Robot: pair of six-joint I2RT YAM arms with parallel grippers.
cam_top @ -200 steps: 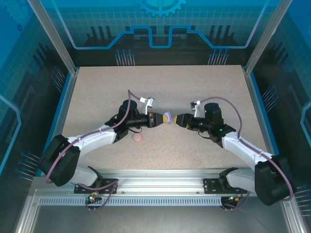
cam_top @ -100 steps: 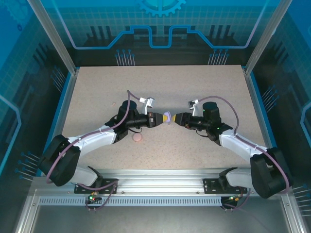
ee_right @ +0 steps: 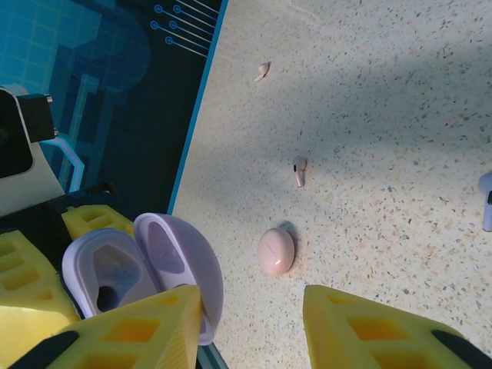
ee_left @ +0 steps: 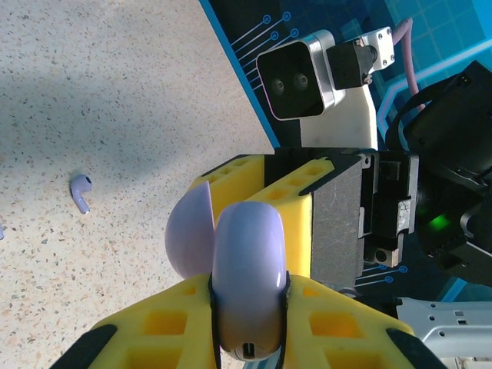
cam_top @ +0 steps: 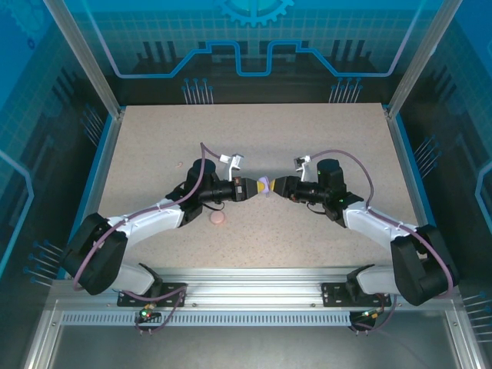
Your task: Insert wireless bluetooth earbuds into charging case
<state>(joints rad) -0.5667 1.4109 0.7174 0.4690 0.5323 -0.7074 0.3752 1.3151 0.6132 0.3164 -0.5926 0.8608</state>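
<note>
The left fingers [ee_left: 319, 311] are clamping tight on the purple charging case [ee_left: 246, 261], holding it clear of the bench [cam_top: 323, 138] at mid-table with its opening facing the other arm. The right wrist view is showing the case hinged open, the lid [ee_right: 181, 265] standing off the socketed base [ee_right: 104, 277], whose cavities are looking empty. The right fingers [ee_right: 154, 315] are standing partly apart with nothing gripped between them; one finger is sitting just beside the lid, and contact cannot be confirmed. One purple earbud [ee_left: 81, 192] is lying on the bench below the case, a second is showing at the edge of the right wrist view [ee_right: 487, 201], and two pinkish earbuds [ee_right: 262, 71] [ee_right: 299, 172] are lying near the shut pink case [ee_right: 276, 251]. Judgement: the step in hand is readying the purple case, with no bud yet seated. To do it well, the left grip should be holding square on the base alone, leaving the hinge free, and the right finger should be pressing the lid fully back without twisting the case. The risk is the smooth shell slipping or the lid snapping shut.
</note>
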